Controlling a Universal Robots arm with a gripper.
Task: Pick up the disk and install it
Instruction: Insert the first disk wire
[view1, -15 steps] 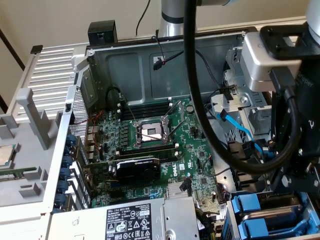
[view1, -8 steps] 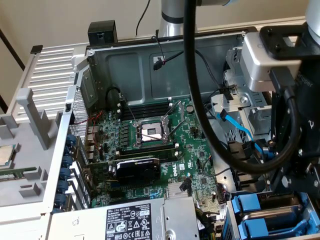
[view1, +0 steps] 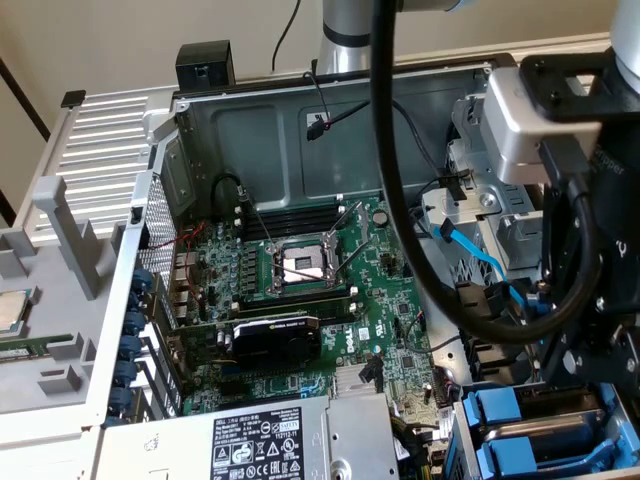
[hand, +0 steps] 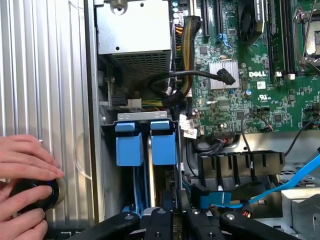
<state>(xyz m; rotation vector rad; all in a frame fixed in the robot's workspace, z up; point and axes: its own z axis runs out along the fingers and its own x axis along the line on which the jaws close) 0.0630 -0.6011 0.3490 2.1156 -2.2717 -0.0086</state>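
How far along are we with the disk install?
Looks done: two blue-carrier disks stand in the drive bay beside the motherboard. In hand: the pincer is close to the disk nearer the motherboard; a grip isn't discernible. Left: full seating can't be confirmed. A person's hand holds a black knob by the ribbed panel.

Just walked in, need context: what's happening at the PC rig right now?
The arm's gripper sits low over the drive bay of the open PC case. It is right at two blue disk carriers that stand side by side in the bay. It lines up with the carrier nearer the motherboard; I can't tell whether it grips that carrier. A person's hand rests on a black round object against the ribbed panel outside the case.
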